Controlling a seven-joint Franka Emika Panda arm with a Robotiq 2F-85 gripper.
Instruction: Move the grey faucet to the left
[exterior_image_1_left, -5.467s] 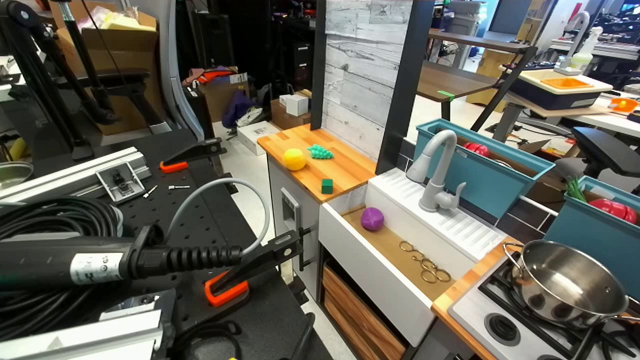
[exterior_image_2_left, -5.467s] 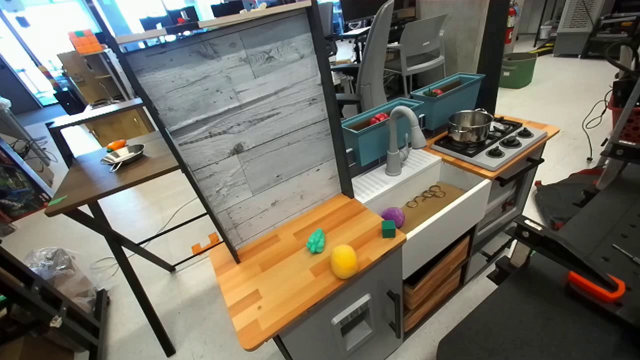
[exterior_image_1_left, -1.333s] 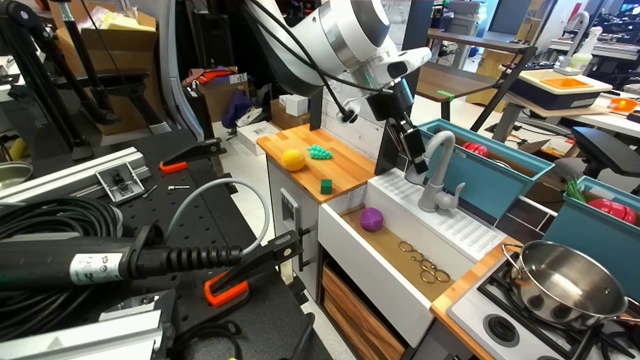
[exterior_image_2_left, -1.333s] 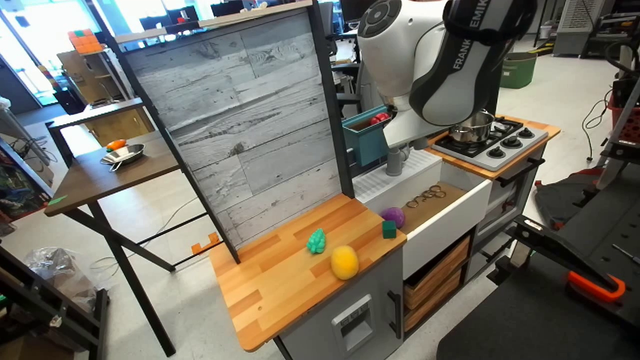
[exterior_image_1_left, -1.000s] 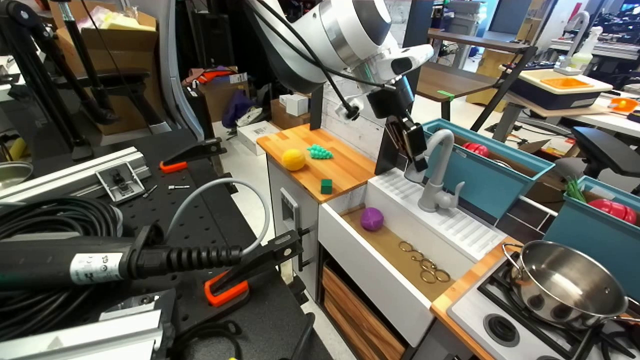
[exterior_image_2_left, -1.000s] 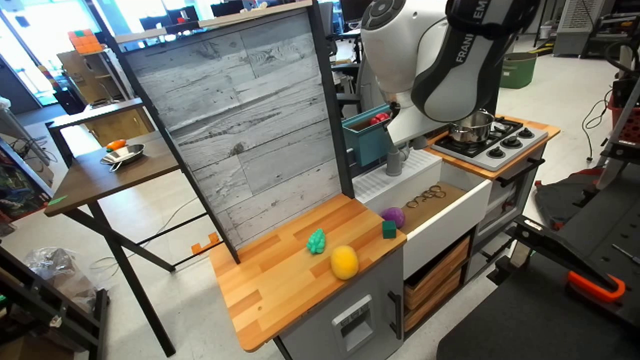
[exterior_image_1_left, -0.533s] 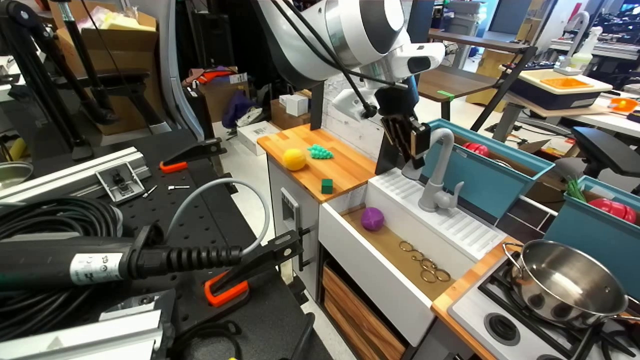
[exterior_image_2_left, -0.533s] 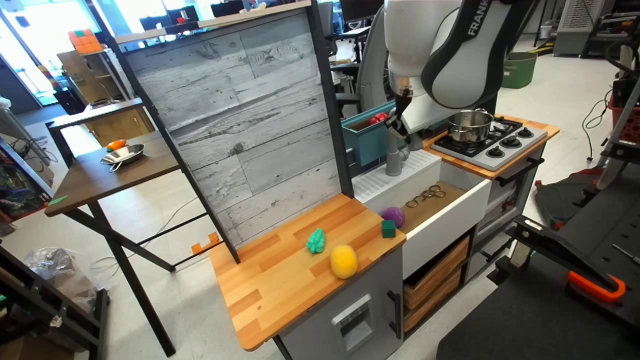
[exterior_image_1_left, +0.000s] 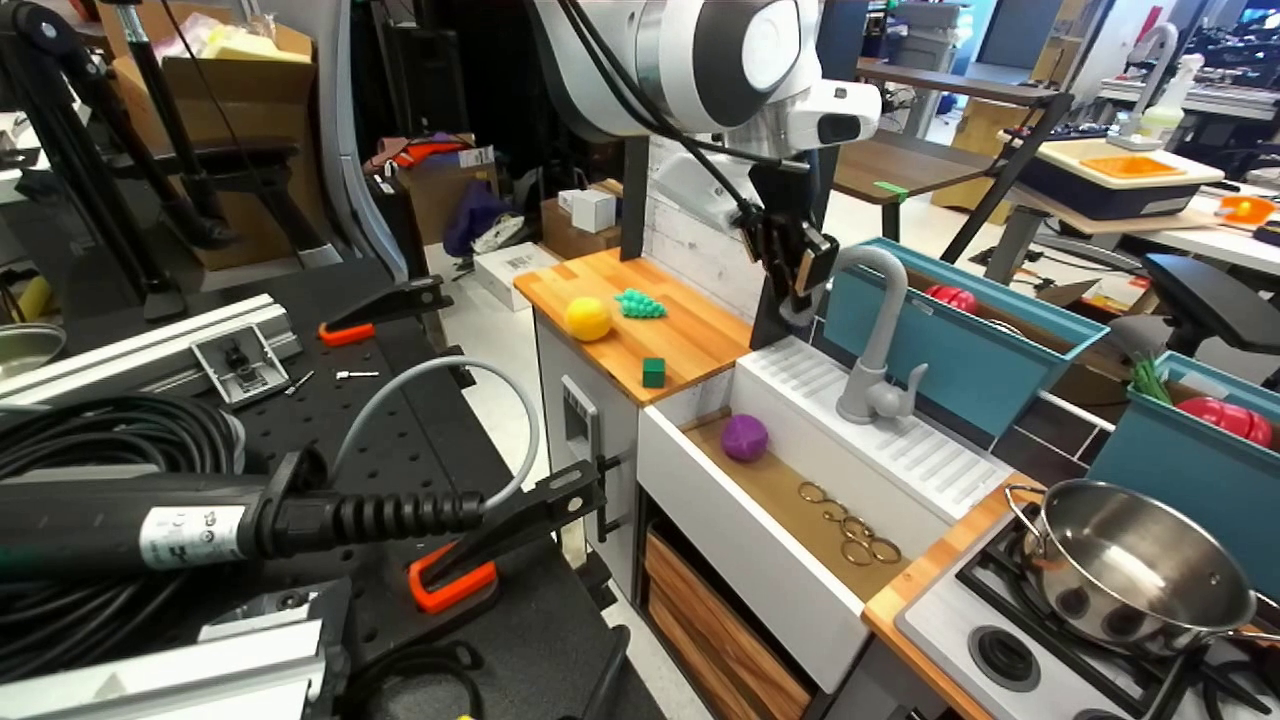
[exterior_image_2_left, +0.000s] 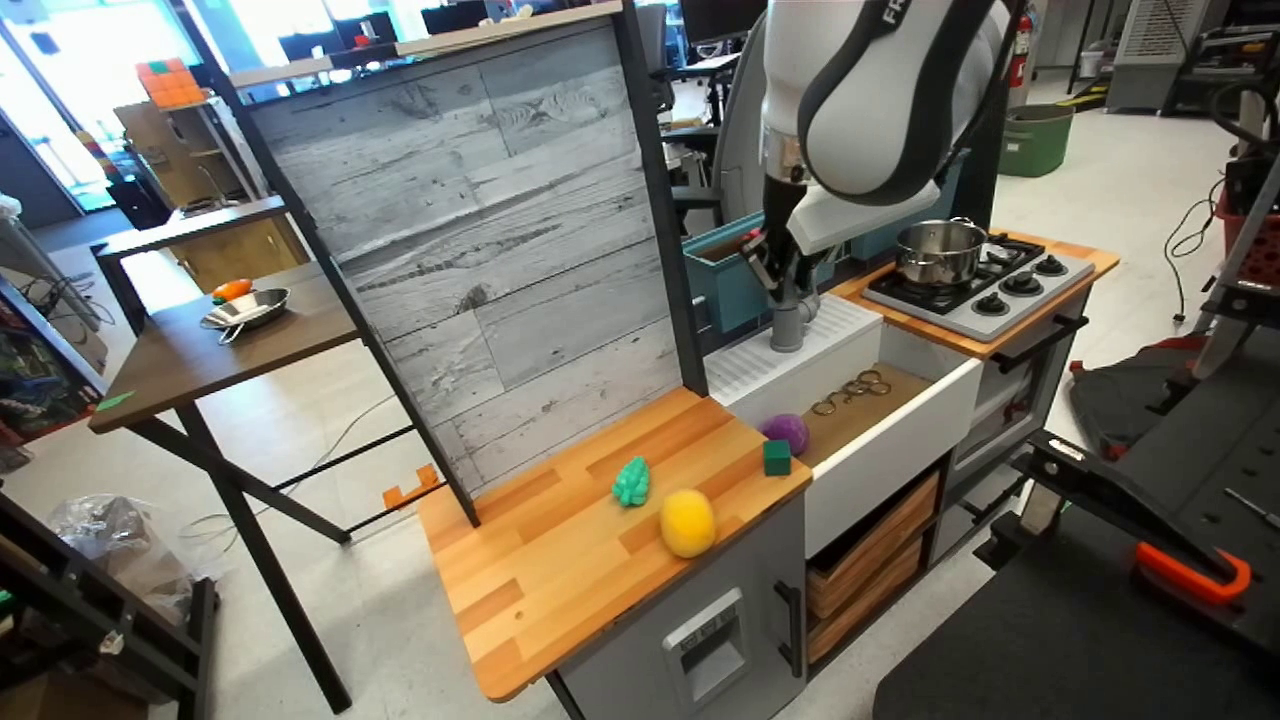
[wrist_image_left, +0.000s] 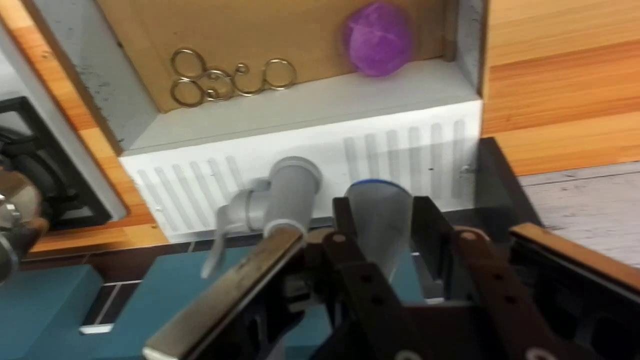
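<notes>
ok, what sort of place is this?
Likely a robotics lab or workshop: a robot arm working at what looks like a play-kitchen sink, plus a black perforated bench with clamps.

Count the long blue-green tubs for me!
2. One tub is behind the grey faucet, another tub behind the shiny pot. In an exterior view the robot arm covers part of both; any others could be hidden.
</notes>
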